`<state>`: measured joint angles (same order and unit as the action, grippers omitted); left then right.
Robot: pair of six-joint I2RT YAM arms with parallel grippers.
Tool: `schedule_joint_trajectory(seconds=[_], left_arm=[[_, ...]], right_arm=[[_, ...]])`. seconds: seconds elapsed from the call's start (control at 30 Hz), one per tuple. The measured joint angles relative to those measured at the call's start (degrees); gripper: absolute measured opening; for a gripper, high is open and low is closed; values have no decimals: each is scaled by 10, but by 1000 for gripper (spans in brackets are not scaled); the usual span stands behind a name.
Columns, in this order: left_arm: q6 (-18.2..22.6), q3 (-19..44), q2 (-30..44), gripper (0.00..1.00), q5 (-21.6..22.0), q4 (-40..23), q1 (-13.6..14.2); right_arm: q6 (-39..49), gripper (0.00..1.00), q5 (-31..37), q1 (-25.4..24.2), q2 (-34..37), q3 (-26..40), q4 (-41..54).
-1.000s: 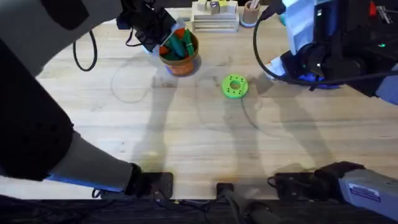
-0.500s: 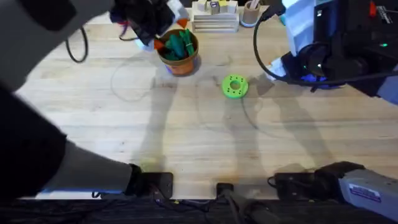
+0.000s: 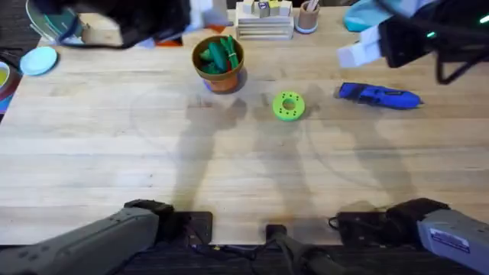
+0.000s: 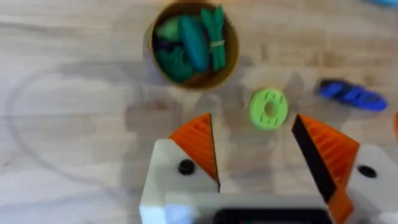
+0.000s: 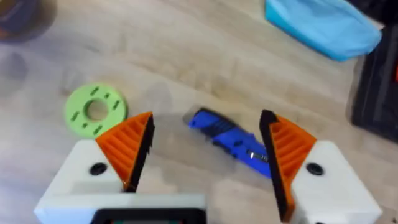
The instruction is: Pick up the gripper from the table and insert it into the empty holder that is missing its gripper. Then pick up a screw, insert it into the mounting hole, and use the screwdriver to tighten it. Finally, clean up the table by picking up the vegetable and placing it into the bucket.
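Note:
The brown-orange bucket (image 3: pixel 219 65) stands at the table's far middle with the green vegetable (image 3: pixel 218 53) inside it; the left wrist view shows the bucket (image 4: pixel 193 43) from above. On the wooden table (image 3: pixel 229 160), the blue screwdriver (image 3: pixel 380 95) lies flat at the right. My left gripper (image 4: pixel 252 127) hovers open and empty, high above the table. My right gripper (image 5: pixel 207 121) is open above the screwdriver (image 5: pixel 230 135), not touching it. In the overhead view the right gripper (image 3: pixel 361 53) hangs at the far right. The loose gripper piece, the screw and the empty holder are out of view.
A flat green ring disc (image 3: pixel 288 105) lies between bucket and screwdriver. A wooden rack (image 3: pixel 263 19) and a small cup (image 3: pixel 308 15) stand at the far edge. A pale blue disc (image 3: pixel 38 59) sits far left. The blurred left arm (image 3: pixel 114 19) spans the far left.
The left arm has drawn back from the left side toward the far edge. The right arm has lifted off the right side, uncovering the screwdriver on the table.

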<state>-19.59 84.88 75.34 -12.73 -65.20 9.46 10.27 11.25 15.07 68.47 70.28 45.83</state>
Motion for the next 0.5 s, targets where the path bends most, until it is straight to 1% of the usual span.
schedule_joint_trajectory(seconds=[0.1,0.23,0.33,0.5], left_arm=[[40,0,-34,782,15,-61,0],[87,0,-85,783,26,-113,0],[110,0,-125,786,34,-138,0],[127,0,-169,788,45,-152,0]], right_arm=[[-7,992,-9,0,0,54,76],[-11,992,-15,0,-1,113,145],[-14,992,-17,0,-6,127,164],[-37,992,-19,0,-10,127,177]])
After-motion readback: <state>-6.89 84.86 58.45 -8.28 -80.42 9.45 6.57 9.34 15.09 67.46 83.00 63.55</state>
